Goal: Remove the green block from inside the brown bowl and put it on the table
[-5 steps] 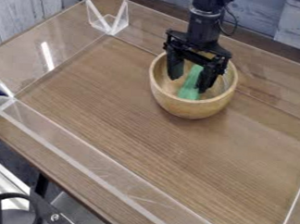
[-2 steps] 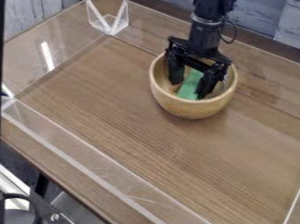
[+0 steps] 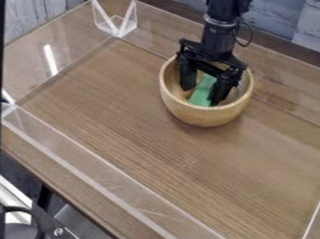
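Observation:
The brown bowl (image 3: 203,109) stands on the table (image 3: 110,120), right of centre and toward the back. Inside it lies the green block (image 3: 204,88), leaning along the bowl's inner wall. My black gripper (image 3: 206,90) reaches straight down into the bowl, open, with one finger on each side of the block. The lower part of the block is partly hidden by the fingers (image 3: 226,86). I cannot tell whether the pads touch the block.
Low clear acrylic walls (image 3: 69,153) edge the tabletop on the left, front and back. A clear corner piece (image 3: 116,19) stands at the back left. Bare wood stretches left and in front of the bowl.
The gripper has shifted slightly lower inside the bowl over the last second; since then it holds still. The block has not moved.

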Action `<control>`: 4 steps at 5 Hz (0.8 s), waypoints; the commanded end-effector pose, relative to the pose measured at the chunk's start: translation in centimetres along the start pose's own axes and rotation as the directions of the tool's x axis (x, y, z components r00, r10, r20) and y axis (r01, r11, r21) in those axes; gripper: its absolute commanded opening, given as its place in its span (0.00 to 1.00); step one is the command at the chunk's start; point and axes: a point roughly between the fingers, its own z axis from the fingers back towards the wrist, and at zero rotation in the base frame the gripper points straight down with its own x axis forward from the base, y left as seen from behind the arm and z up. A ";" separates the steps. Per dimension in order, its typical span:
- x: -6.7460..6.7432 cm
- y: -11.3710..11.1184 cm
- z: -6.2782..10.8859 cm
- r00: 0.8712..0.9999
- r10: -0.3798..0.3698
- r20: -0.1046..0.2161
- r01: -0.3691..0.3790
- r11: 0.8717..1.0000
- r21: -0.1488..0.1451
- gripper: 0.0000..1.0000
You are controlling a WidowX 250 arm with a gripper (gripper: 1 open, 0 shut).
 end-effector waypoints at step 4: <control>0.5 0.2 3.7 0.993 -0.006 0.116 0.005 1.000 0.005 0.00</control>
